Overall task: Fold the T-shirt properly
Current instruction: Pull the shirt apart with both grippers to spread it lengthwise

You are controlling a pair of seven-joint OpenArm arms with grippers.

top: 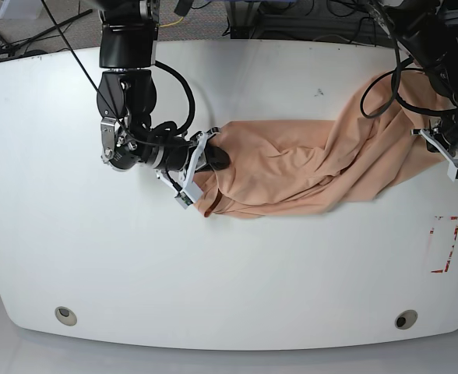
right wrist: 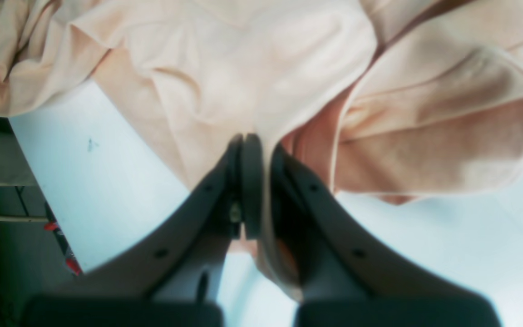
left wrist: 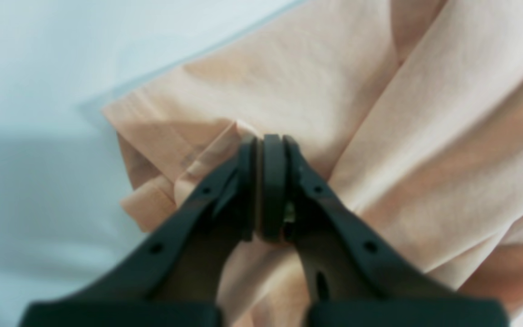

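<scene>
Both claws [left wrist: 270, 150] [right wrist: 250, 145] pinch T-shirt [top: 307, 164]; base shows whole stretch.

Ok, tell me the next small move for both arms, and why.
Probably draw the two tools apart to stretch the T-shirt flat. Both the left tool and right tool are clamped on cloth, yet the shirt lies bunched and wrinkled between them on the table.
</scene>
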